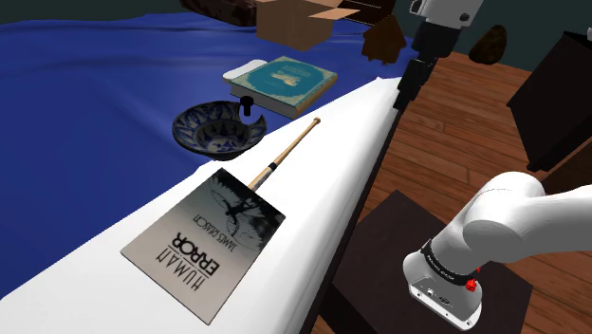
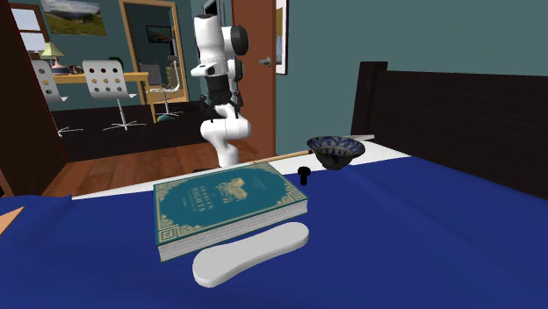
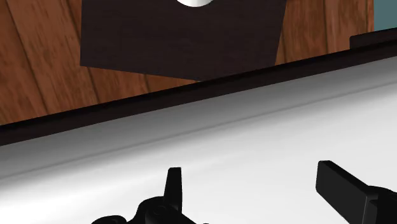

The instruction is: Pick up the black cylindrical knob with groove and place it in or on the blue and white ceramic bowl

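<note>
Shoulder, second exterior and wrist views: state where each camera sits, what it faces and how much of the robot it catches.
Shoulder view: beside the stand, looking down over the bed at the bowl and knob; the arm base and gripper show.
Second exterior view: across the bed, facing the upright arm beyond a teal book.
Wrist view: on the hand, looking down at the bed's white edge; the gripper's open fingers show.
Shared: both exterior views hold bowl, knob and teal book.

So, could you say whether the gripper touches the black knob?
Apart. The shoulder view shows the gripper at the bed's edge, far from the black knob.
</note>
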### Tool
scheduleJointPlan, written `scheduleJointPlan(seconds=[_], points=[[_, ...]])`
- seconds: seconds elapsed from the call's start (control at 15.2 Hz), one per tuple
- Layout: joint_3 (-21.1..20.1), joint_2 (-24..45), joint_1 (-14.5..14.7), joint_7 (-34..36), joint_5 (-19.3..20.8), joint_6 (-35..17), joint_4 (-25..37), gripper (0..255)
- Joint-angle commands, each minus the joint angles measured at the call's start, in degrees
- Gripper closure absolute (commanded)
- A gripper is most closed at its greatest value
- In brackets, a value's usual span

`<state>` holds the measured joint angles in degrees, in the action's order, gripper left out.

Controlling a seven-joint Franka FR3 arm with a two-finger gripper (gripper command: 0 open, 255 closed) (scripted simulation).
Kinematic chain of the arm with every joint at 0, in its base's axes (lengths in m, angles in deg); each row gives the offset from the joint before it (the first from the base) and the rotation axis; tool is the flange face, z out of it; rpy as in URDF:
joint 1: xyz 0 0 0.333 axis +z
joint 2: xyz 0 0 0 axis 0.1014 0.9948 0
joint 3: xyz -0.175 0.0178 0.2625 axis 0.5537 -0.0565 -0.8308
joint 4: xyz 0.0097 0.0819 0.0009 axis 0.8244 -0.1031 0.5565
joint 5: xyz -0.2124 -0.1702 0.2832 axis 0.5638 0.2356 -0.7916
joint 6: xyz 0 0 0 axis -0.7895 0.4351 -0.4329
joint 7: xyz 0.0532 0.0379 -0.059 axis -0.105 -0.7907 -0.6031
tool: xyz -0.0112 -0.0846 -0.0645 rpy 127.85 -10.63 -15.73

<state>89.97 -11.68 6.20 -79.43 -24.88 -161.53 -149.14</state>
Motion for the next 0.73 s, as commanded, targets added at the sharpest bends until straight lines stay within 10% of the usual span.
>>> scheduleJointPlan(seconds=[0.0,0.66], points=[[0.00,0.00,0.00,0.00,0.00,0.00,0.00,0],[-8.06,18.51,2.02,7.84,-2.19,-9.33,10.42,0]])
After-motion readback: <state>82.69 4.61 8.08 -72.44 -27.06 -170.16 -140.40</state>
